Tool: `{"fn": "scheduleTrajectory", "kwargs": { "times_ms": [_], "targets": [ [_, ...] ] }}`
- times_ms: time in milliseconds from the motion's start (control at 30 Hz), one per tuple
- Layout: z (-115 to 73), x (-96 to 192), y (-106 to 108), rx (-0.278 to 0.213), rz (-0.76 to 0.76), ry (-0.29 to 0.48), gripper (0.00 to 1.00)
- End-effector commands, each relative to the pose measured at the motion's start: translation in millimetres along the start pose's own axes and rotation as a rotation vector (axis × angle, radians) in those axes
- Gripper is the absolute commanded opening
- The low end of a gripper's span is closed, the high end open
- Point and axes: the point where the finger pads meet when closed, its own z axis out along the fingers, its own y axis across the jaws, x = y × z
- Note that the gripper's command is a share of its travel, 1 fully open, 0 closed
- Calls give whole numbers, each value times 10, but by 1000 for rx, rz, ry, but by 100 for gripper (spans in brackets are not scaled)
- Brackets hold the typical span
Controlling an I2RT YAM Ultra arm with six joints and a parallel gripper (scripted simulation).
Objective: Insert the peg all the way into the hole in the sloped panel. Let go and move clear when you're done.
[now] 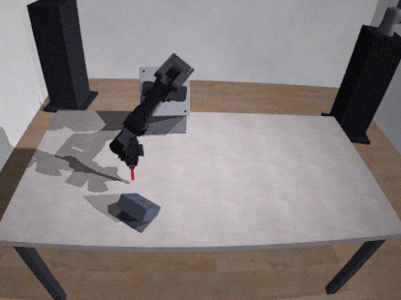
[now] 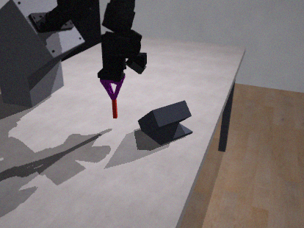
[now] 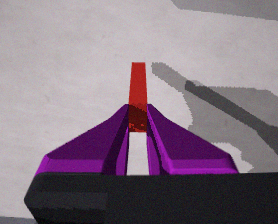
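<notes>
My gripper (image 2: pixel 113 95) has purple fingers shut on the upper end of a thin red peg (image 2: pixel 114 109). The peg hangs upright below the fingertips, a little above the table. The wrist view shows the fingers closed on the peg (image 3: pixel 138 85), which sticks out past the tips. The peg also shows in the top view (image 1: pixel 133 173) under the gripper (image 1: pixel 132 165). The dark sloped panel (image 2: pixel 166 120) sits on the table to the right of the peg in the exterior view, apart from it. In the top view the panel (image 1: pixel 138 208) lies nearer the front edge, with a small hole (image 1: pixel 143 200) in its sloped face.
The grey arm base block (image 1: pixel 165 105) stands at the back of the table. Two tall black stands (image 1: pixel 59 51) (image 1: pixel 370 82) rise at the table's rear corners. The table edge (image 2: pixel 205 145) runs close to the right of the panel.
</notes>
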Motion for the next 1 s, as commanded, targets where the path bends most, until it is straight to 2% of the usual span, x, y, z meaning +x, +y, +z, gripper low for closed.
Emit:
{"fn": "scheduleTrajectory", "kwargs": {
  "times_ms": [0,267,300,367,533,567,633,967],
  "targets": [
    [-206,71,46,-25,5,16,0],
    [-517,66,39,-25,5,17,0],
    [-368,37,-11,11,0,0,0],
    [-332,90,34,7,-10,10,0],
    [-348,37,48,27,-51,-1,0],
    [-365,-53,14,41,-71,-15,0],
    [-333,26,65,38,-77,1,0],
    [-289,-19,120,76,-164,1,0]
  ]
}}
